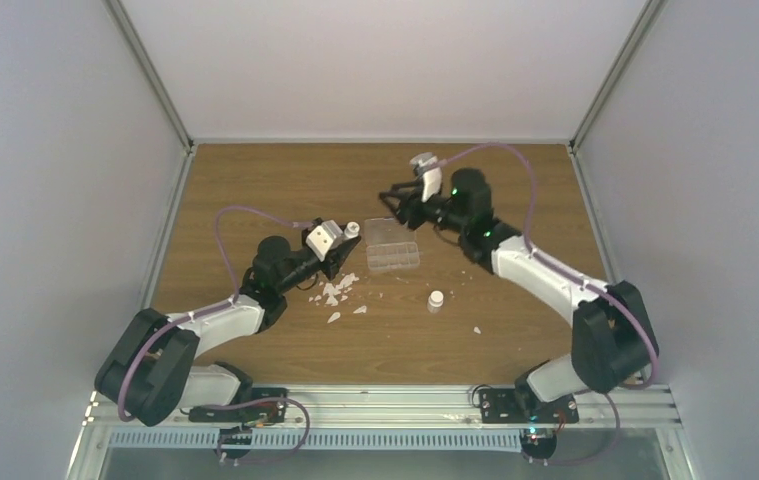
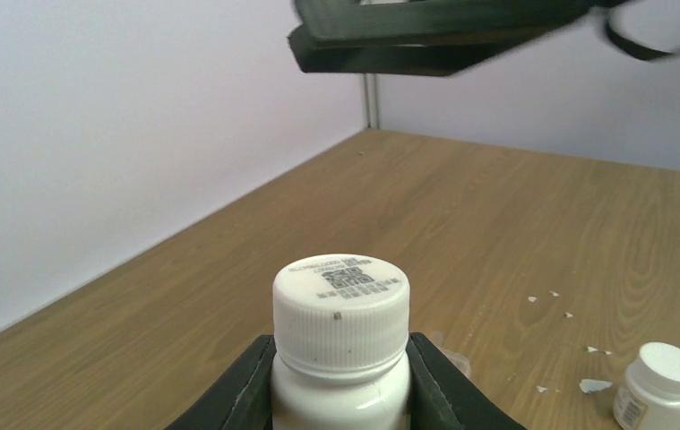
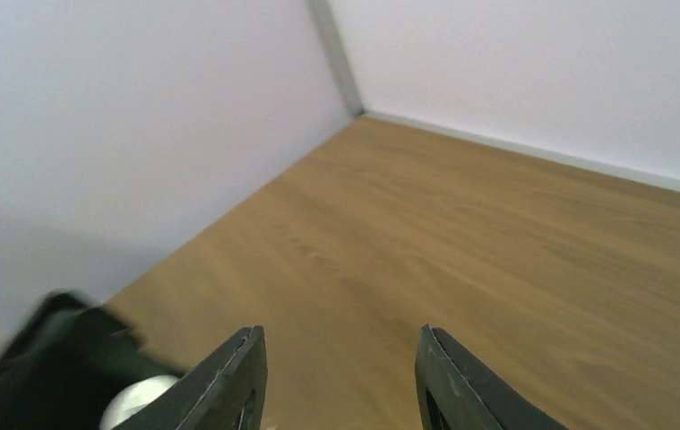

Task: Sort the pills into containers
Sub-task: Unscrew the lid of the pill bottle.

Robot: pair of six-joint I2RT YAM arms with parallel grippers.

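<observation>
My left gripper (image 1: pixel 345 240) (image 2: pixel 340 348) is shut on the body of a small white capped vial (image 1: pixel 352 229) (image 2: pixel 340 309), which it holds upright just left of the container, a clear organiser box (image 1: pixel 395 258) lying open at mid-table. Behind the box hovers my right gripper (image 1: pixel 393 196) (image 3: pixel 340 345), open with nothing between its fingers; it points toward the held vial, whose cap (image 3: pixel 139 403) shows blurred at the lower left of the right wrist view. No pills can be made out in any view.
A second capped white vial (image 1: pixel 436 300) (image 2: pixel 663 385) stands right of the centre. White flakes (image 1: pixel 338 290) lie scattered under the left arm, with a single flake (image 1: pixel 476 329) further right. Grey walls close in the table on three sides.
</observation>
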